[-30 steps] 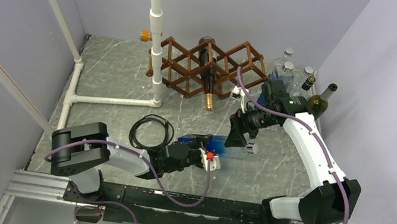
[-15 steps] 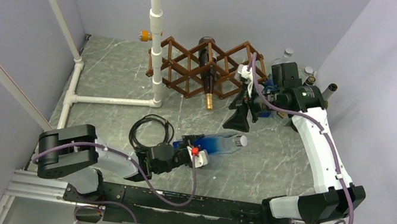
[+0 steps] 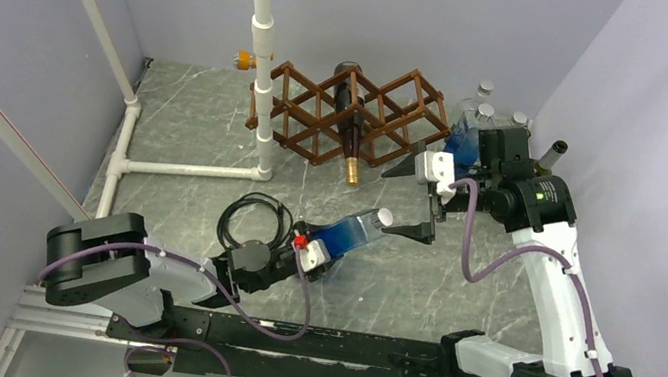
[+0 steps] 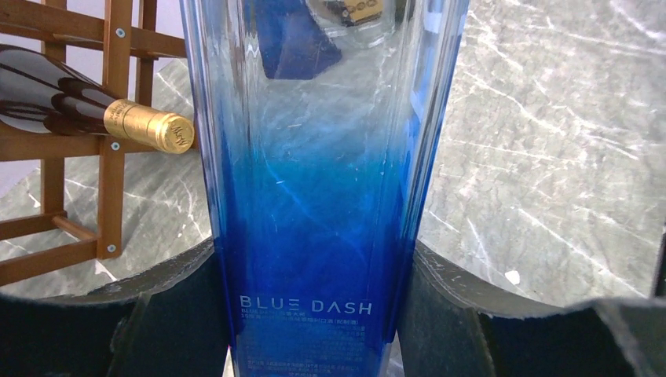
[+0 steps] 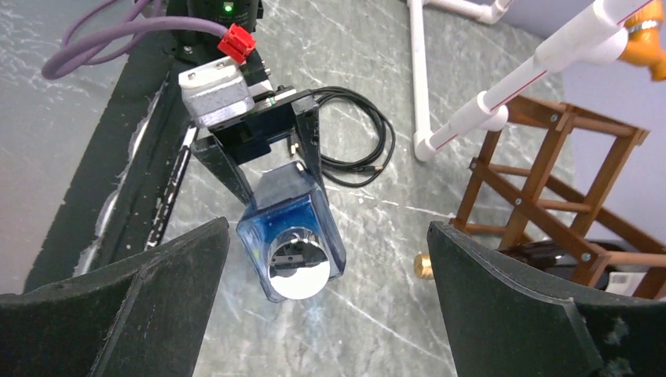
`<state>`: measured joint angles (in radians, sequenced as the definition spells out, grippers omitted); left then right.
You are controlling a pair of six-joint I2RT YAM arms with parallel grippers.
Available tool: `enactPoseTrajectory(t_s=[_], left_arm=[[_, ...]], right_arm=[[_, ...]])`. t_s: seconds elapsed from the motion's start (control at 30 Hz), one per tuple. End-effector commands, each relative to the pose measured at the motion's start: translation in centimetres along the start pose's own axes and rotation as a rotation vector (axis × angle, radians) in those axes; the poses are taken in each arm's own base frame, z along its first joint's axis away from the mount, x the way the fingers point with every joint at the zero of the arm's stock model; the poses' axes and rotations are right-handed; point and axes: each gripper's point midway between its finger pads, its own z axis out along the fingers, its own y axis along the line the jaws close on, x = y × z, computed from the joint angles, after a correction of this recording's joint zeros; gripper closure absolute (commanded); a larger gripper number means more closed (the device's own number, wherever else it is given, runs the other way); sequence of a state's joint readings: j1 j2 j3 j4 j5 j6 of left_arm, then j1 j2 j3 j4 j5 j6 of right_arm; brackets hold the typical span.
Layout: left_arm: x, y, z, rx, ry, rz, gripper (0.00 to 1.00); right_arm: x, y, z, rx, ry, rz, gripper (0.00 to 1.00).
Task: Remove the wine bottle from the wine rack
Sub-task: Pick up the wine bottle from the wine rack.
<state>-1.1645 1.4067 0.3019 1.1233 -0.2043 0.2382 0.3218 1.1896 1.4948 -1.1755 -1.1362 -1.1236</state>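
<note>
So, standing by this rig: grey marbled table [image 3: 469,271], with a white PVC pipe frame [image 3: 263,66] running up the left side. The wine rack [image 3: 391,122] sits at the back middle, right beside the pipe. One dark wine bottle [image 3: 348,125] is in a cell of it, gold neck poking out toward the arms.

The right gripper [image 3: 412,201] hangs just in front of the rack with its fingers spread wide, nothing between them. The left gripper [image 3: 321,244] is low and near the front, clamped on the base of a blue bottle [image 3: 350,232] whose cap end points toward the right gripper. A bunch of other bottles [image 3: 482,121] stands in the back right corner. A coiled black cable [image 3: 249,219] lies just left of the left gripper.

From overhead you can't really judge the grip. The left wrist view settles it: both pads [image 4: 181,314] are pressed against the blue bottle [image 4: 314,196], and you can read "BLUE DASH" on it. You also get that gold neck [image 4: 149,126] against the rack's wood.

The right wrist view looks straight onto the blue bottle's silver cap [image 5: 298,275], with clear gaps to its own fingers [image 5: 157,298] either side. It shows the left gripper [image 5: 275,165] pinching the far end too. Can't tell if the blue bottle touches the table.
</note>
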Motion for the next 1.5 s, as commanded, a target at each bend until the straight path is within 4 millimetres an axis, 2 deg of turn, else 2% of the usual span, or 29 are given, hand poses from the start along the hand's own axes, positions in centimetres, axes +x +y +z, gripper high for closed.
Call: enactPoseTrajectory(t_s=[0.0,0.17,0.27,0.47,0.87,1.27,1.47], left_arm=[[-5.4,0.5,-0.4,-0.005,-0.207,-0.128,1.0],[-5.7,0.7,-1.2,-0.007,-0.234,-0.151,1.0],[-5.8,0.7,-1.5,-0.004,-0.245,-0.156,1.0],[-6.3,0.5,-1.7,0.01,-0.268,-0.162,1.0],[-7.4,-0.3,-1.7,0.059,-0.301,-0.174,1.0],[-7.8,-0.4,-1.3,0.06,-0.321,-0.204,1.0],[-8.2,-0.4,-1.0,0.06,-0.334,-0.226,1.0]], right_arm=[[-0.9,-0.3,0.2,-0.003,-0.065,-0.141,0.0],[-0.3,-0.6,-0.1,0.015,-0.085,-0.094,0.0],[0.8,-0.4,0.1,0.012,-0.093,-0.063,0.01],[3.4,0.7,1.4,-0.032,-0.122,-0.022,0.01],[5.6,1.4,3.9,-0.141,-0.176,0.041,0.01],[6.2,3.2,6.1,-0.22,-0.214,0.023,0.03],[5.9,3.4,6.7,-0.245,-0.238,0.031,0.1]])
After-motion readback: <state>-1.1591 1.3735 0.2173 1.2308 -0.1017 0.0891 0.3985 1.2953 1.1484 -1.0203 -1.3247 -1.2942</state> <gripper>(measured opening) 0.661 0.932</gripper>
